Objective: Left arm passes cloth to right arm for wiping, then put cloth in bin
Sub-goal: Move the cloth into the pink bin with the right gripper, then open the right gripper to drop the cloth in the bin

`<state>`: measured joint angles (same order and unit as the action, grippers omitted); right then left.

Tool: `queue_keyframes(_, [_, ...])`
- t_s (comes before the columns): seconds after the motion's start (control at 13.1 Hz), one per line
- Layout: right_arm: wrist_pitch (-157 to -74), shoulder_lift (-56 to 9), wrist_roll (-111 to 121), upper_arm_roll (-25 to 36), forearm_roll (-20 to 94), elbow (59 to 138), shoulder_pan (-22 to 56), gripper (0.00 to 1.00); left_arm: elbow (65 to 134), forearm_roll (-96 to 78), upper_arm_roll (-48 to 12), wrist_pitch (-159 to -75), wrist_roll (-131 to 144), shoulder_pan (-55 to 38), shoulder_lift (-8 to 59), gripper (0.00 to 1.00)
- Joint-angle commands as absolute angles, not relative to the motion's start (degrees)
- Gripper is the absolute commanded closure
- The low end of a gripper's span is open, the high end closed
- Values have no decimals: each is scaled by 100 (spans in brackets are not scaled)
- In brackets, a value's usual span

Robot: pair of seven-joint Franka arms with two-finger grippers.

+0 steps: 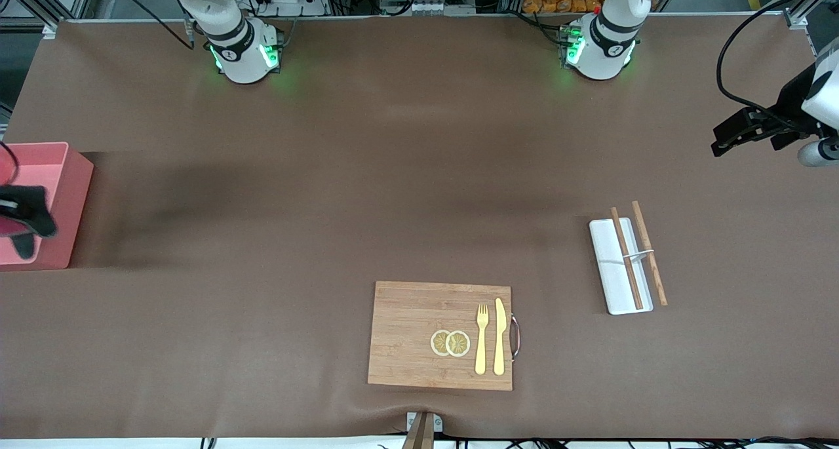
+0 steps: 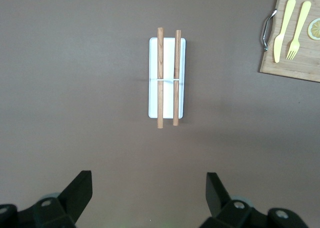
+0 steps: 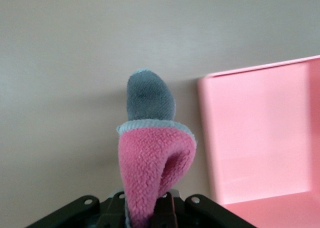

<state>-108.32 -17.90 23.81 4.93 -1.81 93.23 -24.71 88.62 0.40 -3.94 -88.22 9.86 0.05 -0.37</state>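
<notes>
My right gripper (image 1: 34, 234) is at the right arm's end of the table, up in the air over the pink bin (image 1: 62, 193). It is shut on a pink and grey fleece cloth (image 3: 155, 158). In the right wrist view the right gripper (image 3: 150, 214) shows with the cloth sticking out from its fingers, just beside the bin's wall (image 3: 260, 138). My left gripper (image 1: 718, 142) is open and empty, held up over the left arm's end of the table. In the left wrist view its jaws stand wide apart (image 2: 148, 182) over bare table.
A flat white tray (image 1: 609, 282) with two wooden sticks (image 1: 626, 259) lies toward the left arm's end; it also shows in the left wrist view (image 2: 167, 103). A wooden cutting board (image 1: 406, 334) near the front camera holds lemon slices (image 1: 449, 343), a fork and a knife.
</notes>
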Motion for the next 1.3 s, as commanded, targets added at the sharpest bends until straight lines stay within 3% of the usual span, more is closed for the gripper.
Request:
queue_keyframes(0.0, [-11045, -2309, 3319, 369, -631, 8869, -3213, 100, 8965, -44, -404, -8859, 879, 18, -185, 0])
queue_keyframes(0.38, [-12925, -3531, 4666, 352, -633, 8851, -3972, 100, 8974, -44, -404, -8842, 905, 0, -185, 0])
queue_keyframes(0.53, [-13113, -3656, 4606, 360, -642, 8859, -3981, 1, 8965, -53, -404, -8842, 931, -17, -176, 0])
queue_keyframes(0.99, [-13026, -3613, 4588, 352, -633, 8851, -3973, 0, 8956, -53, -483, -8859, 975, -9, -176, 0])
queue_keyframes(1.22, [-12141, -3333, 4570, 316, -502, 8833, -3868, 0, 8956, -53, -483, -8859, 967, -9, -176, 0])
